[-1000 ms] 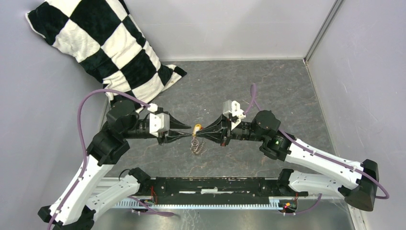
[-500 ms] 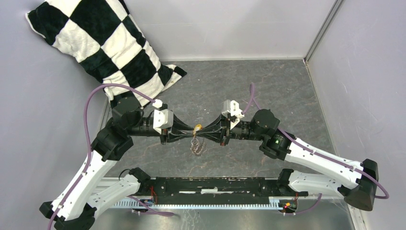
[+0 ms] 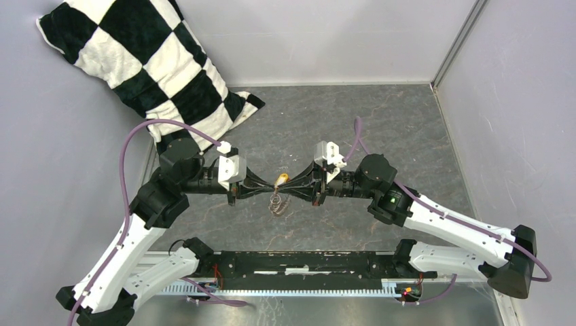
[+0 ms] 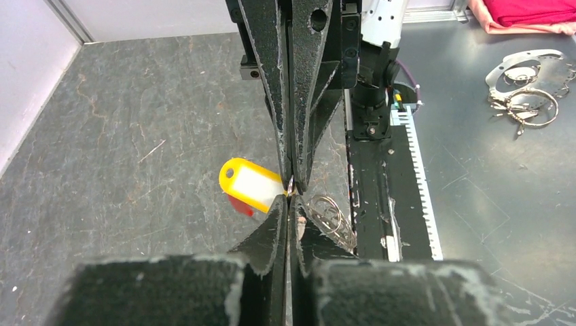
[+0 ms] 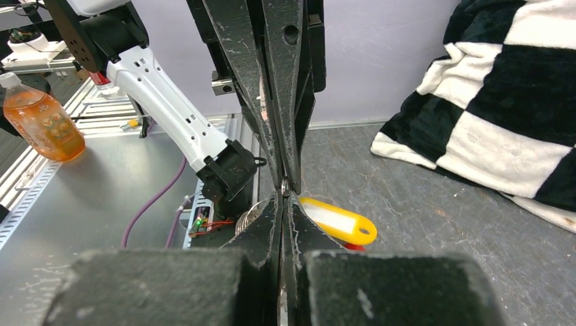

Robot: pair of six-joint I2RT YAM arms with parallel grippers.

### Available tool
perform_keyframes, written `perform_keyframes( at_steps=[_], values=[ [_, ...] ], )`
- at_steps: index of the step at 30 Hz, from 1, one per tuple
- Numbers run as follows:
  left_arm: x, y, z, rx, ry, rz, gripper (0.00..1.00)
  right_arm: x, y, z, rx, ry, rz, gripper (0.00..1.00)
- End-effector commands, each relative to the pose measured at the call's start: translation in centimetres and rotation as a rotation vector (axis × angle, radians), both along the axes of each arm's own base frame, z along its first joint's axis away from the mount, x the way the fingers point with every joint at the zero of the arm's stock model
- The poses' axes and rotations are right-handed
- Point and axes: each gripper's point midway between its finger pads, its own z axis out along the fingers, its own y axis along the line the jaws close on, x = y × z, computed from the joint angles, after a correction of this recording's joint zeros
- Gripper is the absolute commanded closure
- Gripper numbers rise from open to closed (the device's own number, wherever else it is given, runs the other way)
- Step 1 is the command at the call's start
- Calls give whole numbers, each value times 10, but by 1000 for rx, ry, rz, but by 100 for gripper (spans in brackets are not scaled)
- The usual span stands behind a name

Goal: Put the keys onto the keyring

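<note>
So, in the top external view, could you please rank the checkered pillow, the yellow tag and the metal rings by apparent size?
1. checkered pillow, by far the largest.
2. metal rings, a small cluster.
3. yellow tag, slightly smaller, though partly hidden, so these two are close.

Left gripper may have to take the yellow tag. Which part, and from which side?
Probably the free rounded end of the yellow tag, from the far side of the table: it juts out that way from the shut left gripper and right gripper, its other end buried at their tips. Close on its flat faces.
</note>
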Motion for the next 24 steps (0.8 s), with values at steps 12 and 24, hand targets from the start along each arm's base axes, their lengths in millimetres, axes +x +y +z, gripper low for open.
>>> perform_keyframes(
  at_steps=[12, 24],
  values=[
    [0, 6, -5, 31, -72, 2, 98, 1, -2, 28, -262, -156, 68, 71],
    [5, 6, -5, 43, -99, 12, 98, 2, 2, 5, -393, -105, 106, 67]
  ],
)
